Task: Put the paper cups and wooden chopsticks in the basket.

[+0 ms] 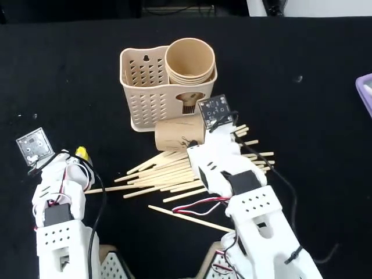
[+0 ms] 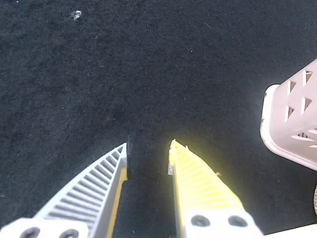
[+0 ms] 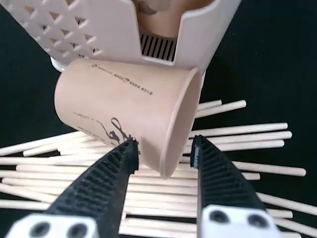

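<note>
Black cloth [image 1: 314, 52] covers your table, and the beige basket [image 1: 145, 96] stands on it, well out from both arms. A stack of paper cups [image 1: 190, 58] already sits upright in one of the basket's compartments. One more paper cup [image 3: 124, 116] lies on its side right against the basket's front wall, on the side that faces the arms. The wooden chopsticks [image 1: 168, 174] lie in a loose heap on the cloth just past that cup, further from the basket, and a single chopstick [image 1: 186, 218] lies apart from the heap, further still from the basket. Your right gripper [image 3: 163, 148] is at the fallen cup's mouth with its black fingers parted, one outside the cup wall and the other on the open side of the rim; you cannot tell from here whether either one touches the paper. Your left gripper [image 2: 148, 148] hangs over bare cloth off to the side of the basket, narrowly open with nothing between its fingers. A purple object [image 1: 365, 93] sits at the table's edge, well away from the basket.
</note>
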Controlling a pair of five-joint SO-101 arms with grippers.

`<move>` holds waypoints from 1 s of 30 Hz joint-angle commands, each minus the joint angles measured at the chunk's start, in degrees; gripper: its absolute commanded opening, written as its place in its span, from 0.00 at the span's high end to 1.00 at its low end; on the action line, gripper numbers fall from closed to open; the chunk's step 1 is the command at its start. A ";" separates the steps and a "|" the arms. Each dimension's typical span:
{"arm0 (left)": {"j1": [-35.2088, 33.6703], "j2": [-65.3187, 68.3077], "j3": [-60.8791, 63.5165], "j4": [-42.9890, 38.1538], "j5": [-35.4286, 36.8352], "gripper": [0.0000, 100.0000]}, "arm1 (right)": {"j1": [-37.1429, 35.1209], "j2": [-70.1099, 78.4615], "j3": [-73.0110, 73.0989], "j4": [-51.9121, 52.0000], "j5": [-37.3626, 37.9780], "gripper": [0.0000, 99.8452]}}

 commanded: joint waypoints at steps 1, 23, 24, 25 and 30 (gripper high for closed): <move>-0.31 -0.79 -0.31 -1.23 0.00 0.86 | 0.79 0.48 0.66 -4.04 -0.26 0.81; -0.04 -0.79 -0.40 -1.23 0.00 0.86 | -2.37 0.57 1.10 -3.96 3.96 0.81; -0.04 -0.79 -0.40 -1.23 0.00 0.86 | -2.46 0.57 1.10 -4.04 4.04 0.83; -0.04 -0.79 -0.40 -1.23 0.00 0.86 | -2.46 0.57 1.10 -4.13 4.04 0.85; -0.04 -0.79 -0.40 -1.23 0.00 0.86 | -2.29 0.48 1.01 -4.13 8.26 0.98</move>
